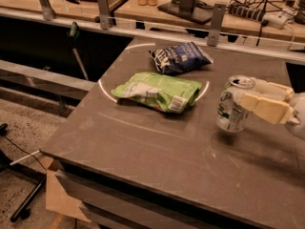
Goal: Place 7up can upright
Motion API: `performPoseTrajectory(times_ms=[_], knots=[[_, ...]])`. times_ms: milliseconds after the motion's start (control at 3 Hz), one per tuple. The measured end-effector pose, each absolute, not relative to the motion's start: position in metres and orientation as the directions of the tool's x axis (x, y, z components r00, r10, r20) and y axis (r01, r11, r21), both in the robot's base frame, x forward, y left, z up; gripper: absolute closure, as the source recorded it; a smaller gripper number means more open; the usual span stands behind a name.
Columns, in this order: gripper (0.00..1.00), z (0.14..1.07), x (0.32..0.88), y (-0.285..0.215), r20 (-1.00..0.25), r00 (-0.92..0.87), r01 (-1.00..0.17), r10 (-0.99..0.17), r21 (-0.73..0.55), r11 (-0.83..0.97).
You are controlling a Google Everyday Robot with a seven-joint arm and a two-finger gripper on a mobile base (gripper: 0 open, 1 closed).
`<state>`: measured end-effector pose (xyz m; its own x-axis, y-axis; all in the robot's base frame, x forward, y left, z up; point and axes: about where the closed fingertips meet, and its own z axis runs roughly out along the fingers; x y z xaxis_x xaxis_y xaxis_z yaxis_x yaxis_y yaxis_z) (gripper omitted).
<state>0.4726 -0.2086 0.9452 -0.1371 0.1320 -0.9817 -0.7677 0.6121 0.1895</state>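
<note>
The 7up can (230, 109) is silvery-white with green markings and a pull-tab top. It stands upright at the right side of the dark table (157, 156), its base at or just above the surface; I cannot tell whether it touches. My gripper (244, 93) reaches in from the right edge and is shut on the can. One cream finger (264, 109) lies across the can's near side and the other shows behind its top.
A green crinkled chip bag (157, 90) lies flat left of the can. A dark blue snack bag (180, 57) lies behind it. A white arc is painted around them. A rail with metal posts (217, 17) runs along the far edge, with a desk of cables beyond.
</note>
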Motion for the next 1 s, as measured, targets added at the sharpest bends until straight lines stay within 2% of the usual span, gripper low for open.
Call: performPoseTrajectory(times_ms=[667,1000], knots=[[0.13,0.921,0.451,-0.211,-0.985,-0.075,-0.794,0.157,0.155,0.588],[0.0,0.917,0.444,-0.214,-0.987,-0.043,-0.807,0.155,0.126,0.577]])
